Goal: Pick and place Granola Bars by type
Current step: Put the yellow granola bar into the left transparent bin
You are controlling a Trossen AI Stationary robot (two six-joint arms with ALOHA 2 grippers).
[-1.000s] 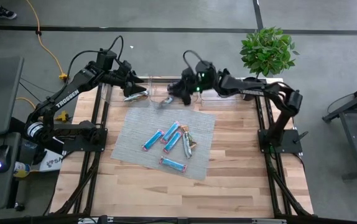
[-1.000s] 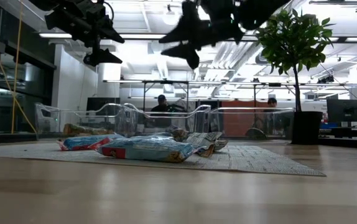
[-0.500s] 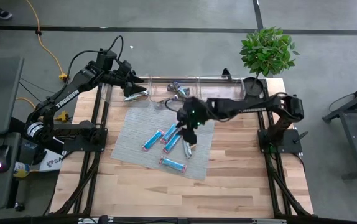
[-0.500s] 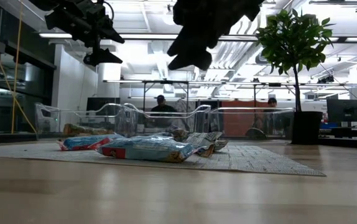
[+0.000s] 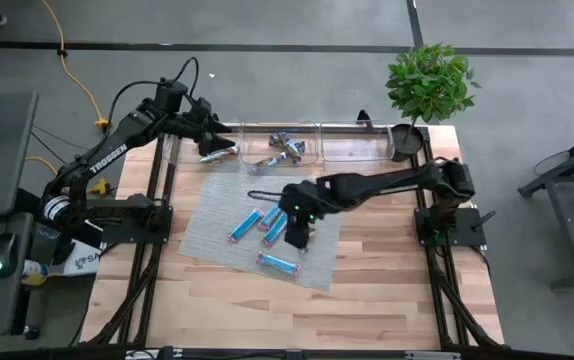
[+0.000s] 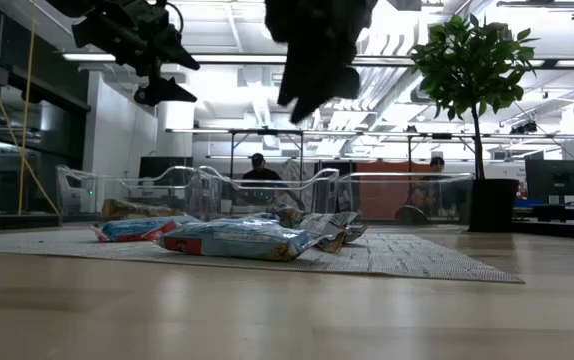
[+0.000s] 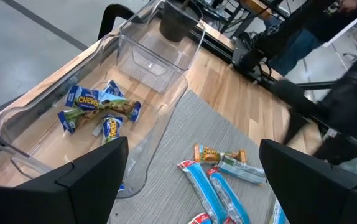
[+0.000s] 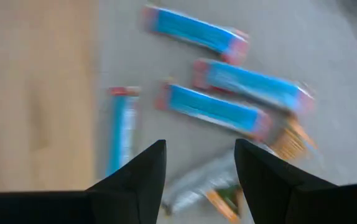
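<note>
Nearest us, blue bars [image 5: 278,264] lie scattered on the grey mat [image 5: 207,230]. Our right gripper [image 5: 296,236] hovers just above them, fingers [image 8: 142,174] parted, nothing held. Farther back, our left gripper [image 5: 217,149] hangs open over the clear bins [image 5: 267,128], where blue-and-yellow-green bars [image 7: 99,109] sit.

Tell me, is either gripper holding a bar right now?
No. The right gripper hangs open above the bars on the mat; the left gripper waits open over the bins.

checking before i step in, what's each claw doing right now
Left claw: open, empty, over the clear bins.
Right claw: open, empty, above the granola bars on the mat.
</note>
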